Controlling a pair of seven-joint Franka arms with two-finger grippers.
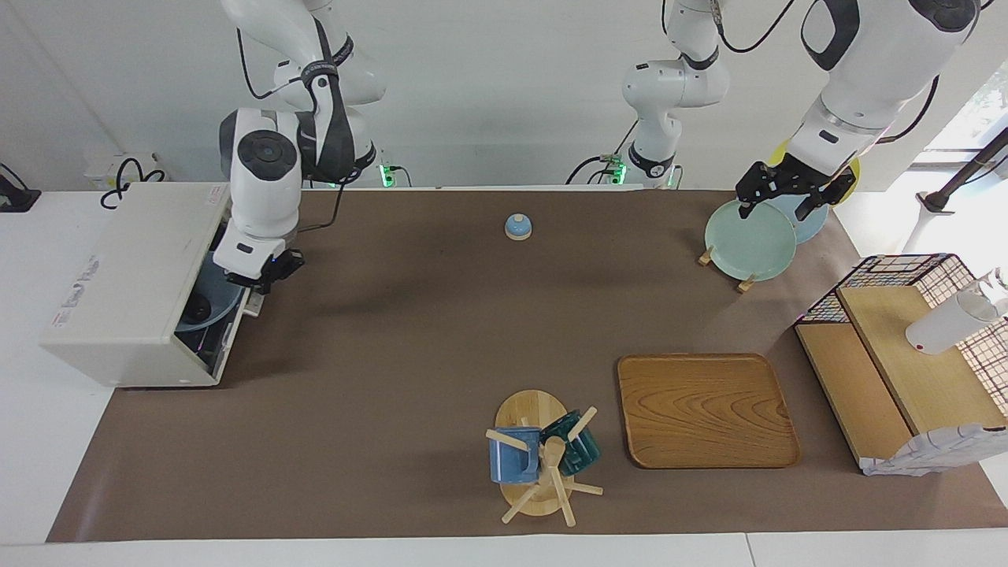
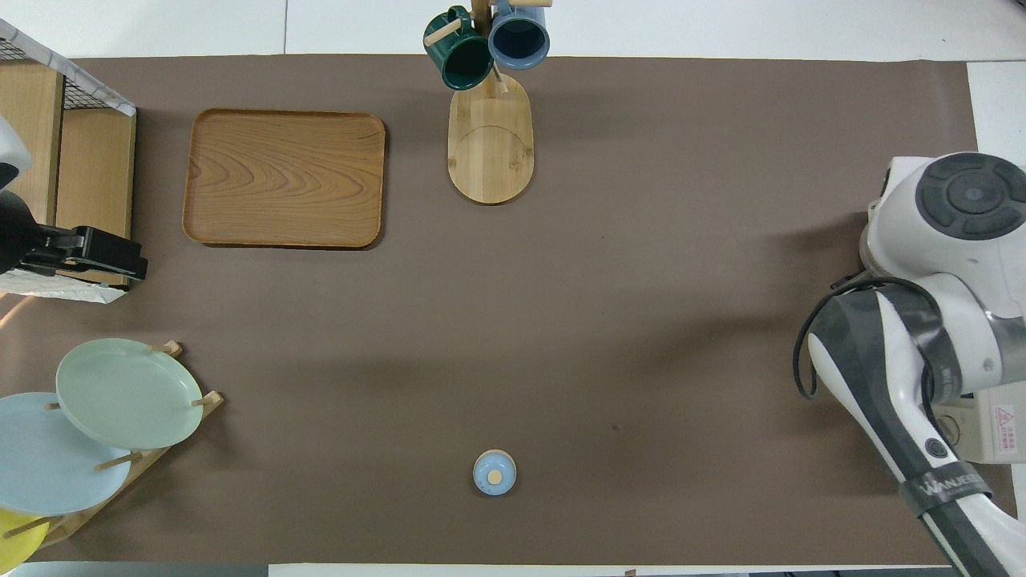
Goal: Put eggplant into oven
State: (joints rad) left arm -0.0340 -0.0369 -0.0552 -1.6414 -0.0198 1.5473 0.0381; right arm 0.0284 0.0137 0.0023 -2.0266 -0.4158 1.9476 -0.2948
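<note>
The cream-white oven (image 1: 126,276) stands at the right arm's end of the table. Its dark glass door (image 1: 224,335) stands almost upright, nearly shut. A blue plate (image 1: 206,309) shows dimly through the glass; the eggplant's dark end shows inside. My right gripper (image 1: 264,276) is at the door's upper edge, against it. In the overhead view my right arm covers the oven (image 2: 998,433) except one corner, and its gripper is hidden. My left gripper (image 1: 782,201) waits near the plate rack, also seen in the overhead view (image 2: 96,255).
A plate rack with a green plate (image 1: 750,239) and a wire-and-wood shelf (image 1: 906,370) stand at the left arm's end. A wooden tray (image 1: 706,409), a mug tree (image 1: 539,453) and a small blue bell (image 1: 517,227) stand mid-table.
</note>
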